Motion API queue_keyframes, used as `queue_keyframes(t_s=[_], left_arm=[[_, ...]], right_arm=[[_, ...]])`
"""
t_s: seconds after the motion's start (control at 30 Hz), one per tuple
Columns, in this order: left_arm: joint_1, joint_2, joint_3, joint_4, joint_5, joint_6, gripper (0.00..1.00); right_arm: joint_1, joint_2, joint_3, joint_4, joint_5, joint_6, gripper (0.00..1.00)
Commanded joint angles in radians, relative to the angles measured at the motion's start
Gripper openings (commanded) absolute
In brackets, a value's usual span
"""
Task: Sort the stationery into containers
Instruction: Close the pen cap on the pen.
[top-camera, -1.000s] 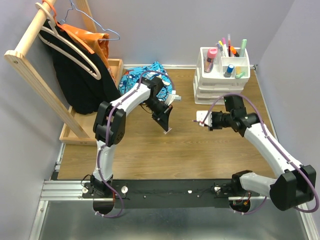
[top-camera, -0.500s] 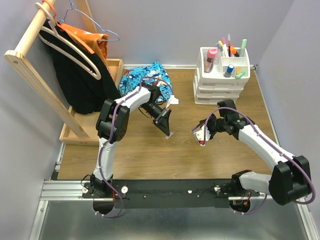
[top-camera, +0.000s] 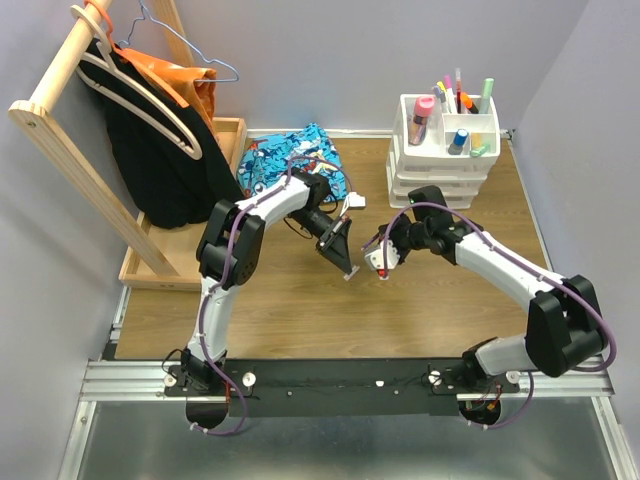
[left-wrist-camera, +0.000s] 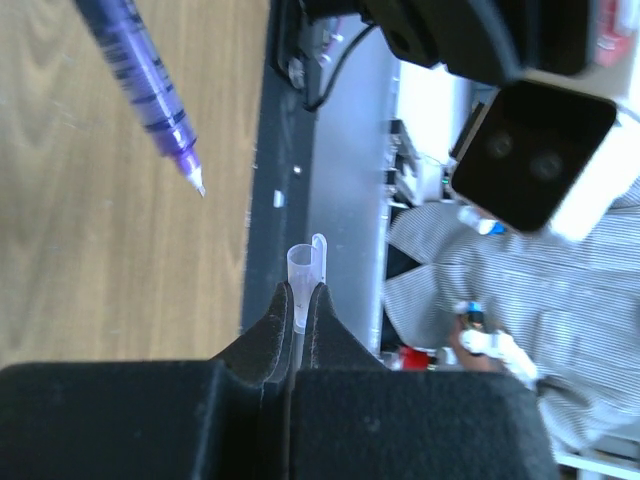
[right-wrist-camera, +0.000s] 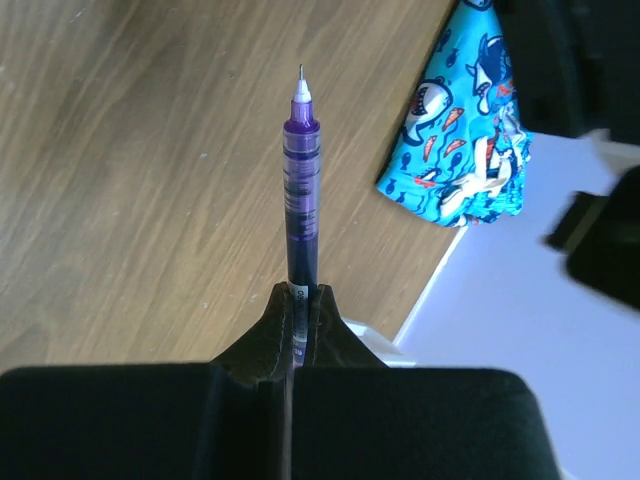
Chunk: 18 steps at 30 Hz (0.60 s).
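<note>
My right gripper (right-wrist-camera: 303, 292) is shut on a purple pen (right-wrist-camera: 300, 180) whose bare needle tip points away from it. My left gripper (left-wrist-camera: 300, 290) is shut on a small clear pen cap (left-wrist-camera: 303, 265), open end outward. In the left wrist view the purple pen (left-wrist-camera: 150, 90) hangs at upper left, tip apart from the cap. From above, the left gripper (top-camera: 345, 262) and right gripper (top-camera: 380, 256) nearly meet over mid-table. The white drawer organiser (top-camera: 440, 170) stands at the back right with several pens (top-camera: 450, 100) in its top compartments.
A blue patterned cloth (top-camera: 290, 160) lies behind the left arm, and shows in the right wrist view (right-wrist-camera: 470, 130). A wooden rack with hangers and a black garment (top-camera: 150, 150) stands at the left over a wooden tray (top-camera: 232, 130). Walls close in on both sides.
My right gripper has swung left and down from near the organiser, bringing the pen close to the left gripper. My left gripper has shifted slightly right and nearer with the cap.
</note>
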<state>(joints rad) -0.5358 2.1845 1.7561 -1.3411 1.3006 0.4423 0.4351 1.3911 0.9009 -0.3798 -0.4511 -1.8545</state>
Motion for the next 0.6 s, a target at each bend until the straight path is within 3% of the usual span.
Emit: queue_keyframes(t_s=[0.0, 0.57], left_arm=[[-0.009, -0.025, -0.050, -0.139, 0.074, -0.042, 0.00], [-0.001, -0.017, -0.047, -0.089, 0.094, -0.082, 0.00]], right_arm=[[0.040, 0.006, 0.023, 0.050, 0.046, 0.060, 0.00], [0.074, -0.082, -0.002, -0.073, 0.009, 0.011, 0.00]])
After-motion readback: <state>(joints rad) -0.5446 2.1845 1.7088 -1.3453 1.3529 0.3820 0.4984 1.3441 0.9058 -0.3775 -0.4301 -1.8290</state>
